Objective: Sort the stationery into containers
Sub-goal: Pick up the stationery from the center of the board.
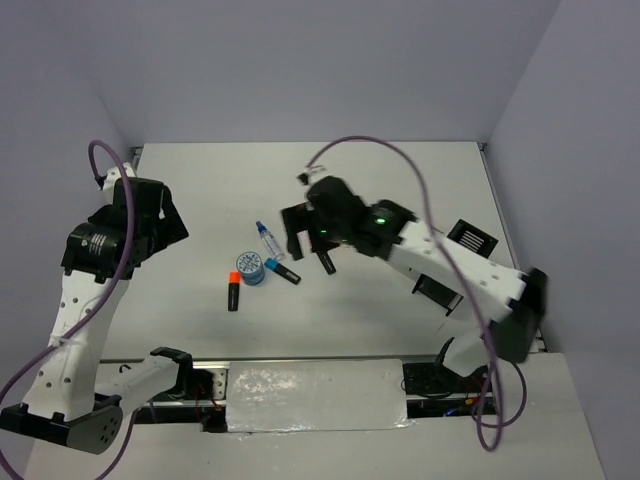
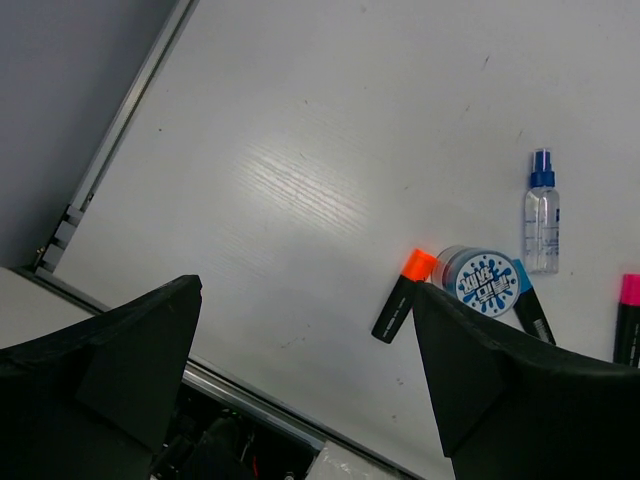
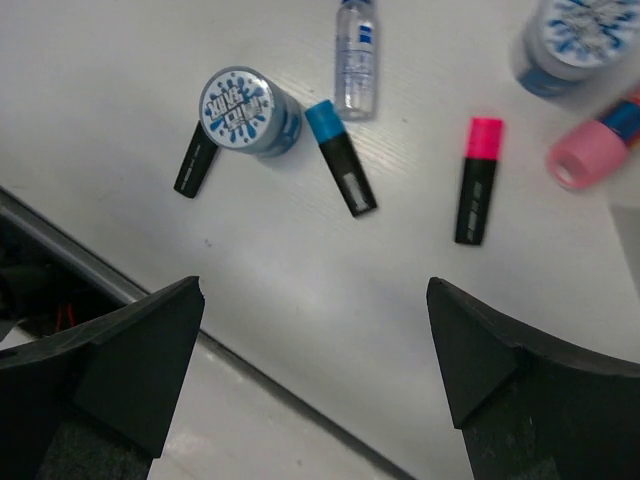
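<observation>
In the top view a clear blue-capped bottle (image 1: 267,240), a round blue tin (image 1: 250,268), an orange-capped highlighter (image 1: 233,290) and a blue-capped highlighter (image 1: 282,271) lie at mid-table. My right gripper (image 1: 307,245) hovers open and empty just right of them. Its wrist view shows the tin (image 3: 240,108), blue highlighter (image 3: 340,170), bottle (image 3: 357,55), pink highlighter (image 3: 478,180), a second tin (image 3: 580,35) and the pink tube (image 3: 590,150). My left gripper (image 1: 168,228) is open and empty, raised at the left. Its view shows the orange highlighter (image 2: 400,297) and tin (image 2: 480,280).
The black slotted box (image 1: 472,238) stands at the right, partly hidden behind the right arm. A metal rail runs along the table's near edge (image 2: 250,395). Grey walls close the back and sides.
</observation>
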Robot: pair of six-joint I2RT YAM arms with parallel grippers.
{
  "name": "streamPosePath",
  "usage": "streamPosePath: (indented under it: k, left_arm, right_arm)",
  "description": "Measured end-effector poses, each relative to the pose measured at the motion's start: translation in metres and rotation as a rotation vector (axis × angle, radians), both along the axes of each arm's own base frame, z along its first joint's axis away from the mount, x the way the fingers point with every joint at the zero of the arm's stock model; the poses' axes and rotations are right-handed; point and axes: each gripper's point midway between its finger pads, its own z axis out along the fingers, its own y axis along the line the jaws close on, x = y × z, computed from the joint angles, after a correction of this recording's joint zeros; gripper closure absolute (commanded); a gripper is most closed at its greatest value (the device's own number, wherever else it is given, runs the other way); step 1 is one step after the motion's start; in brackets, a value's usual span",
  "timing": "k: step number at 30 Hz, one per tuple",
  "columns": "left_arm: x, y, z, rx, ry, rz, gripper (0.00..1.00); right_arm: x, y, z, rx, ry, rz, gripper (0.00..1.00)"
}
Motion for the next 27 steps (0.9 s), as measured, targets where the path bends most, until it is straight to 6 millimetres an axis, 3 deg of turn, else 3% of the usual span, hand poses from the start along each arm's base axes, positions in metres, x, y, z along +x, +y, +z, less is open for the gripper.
streamPosePath:
  k: [3, 6, 9, 13, 23, 27]
  left_arm:
    - [-0.002, 0.001, 0.002, -0.016, 0.004, 0.024, 0.01]
    - [-0.004, 0.0, 0.008, -0.037, -0.009, 0.033, 0.01]
    - [-0.004, -0.003, 0.013, -0.064, -0.021, 0.026, 0.01]
    - [-0.007, -0.007, 0.014, -0.081, -0.022, 0.011, 0.01]
    - [-0.012, -0.006, 0.014, -0.076, -0.013, 0.005, 0.01]
    - [-0.013, -0.006, 0.013, -0.067, -0.004, -0.009, 0.01]
  right_arm:
    - [0.012, 0.067, -0.045, -0.09, 0.027, 0.068, 0.0]
    - [0.021, 0.118, -0.082, -0.145, 0.033, 0.117, 0.0]
    - [0.027, 0.148, -0.111, -0.183, 0.036, 0.152, 0.0]
    - [0.035, 0.164, -0.13, -0.207, 0.025, 0.176, 0.0]
    - [0.041, 0.17, -0.161, -0.276, 0.02, 0.228, 0.01]
    - [0.041, 0.172, -0.182, -0.299, 0.039, 0.247, 0.09]
